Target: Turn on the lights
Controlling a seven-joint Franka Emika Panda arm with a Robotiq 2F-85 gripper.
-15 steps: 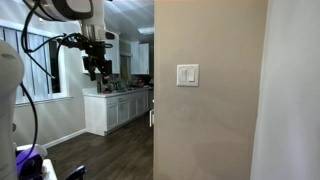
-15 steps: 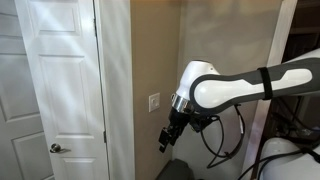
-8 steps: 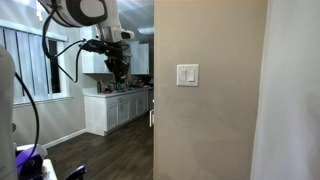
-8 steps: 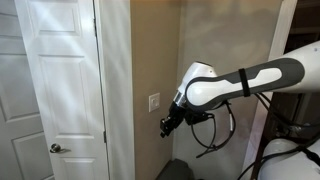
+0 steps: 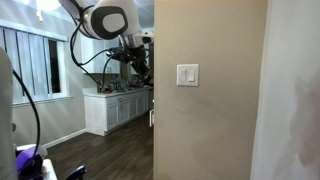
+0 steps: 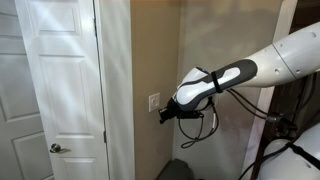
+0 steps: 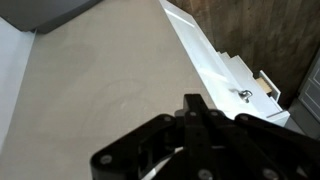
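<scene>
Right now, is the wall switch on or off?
Cannot tell. In both exterior views the rocker switches are too small to show their tilt.

No daylight enters through the window (image 5: 28, 62) in an exterior view, leaving the room around it dim, while the beige wall (image 5: 215, 120) is softly and evenly lit. Pale diagonal streaks of light cross the white door (image 6: 55, 80). All frames are coarse and soft. In the wrist view the gripper (image 7: 195, 105) is a dark, out-of-focus mass.

Small white squarish switch plate (image 5: 181, 67) with two rockers side by side, flush on beige wall (image 5: 220, 125).
</scene>
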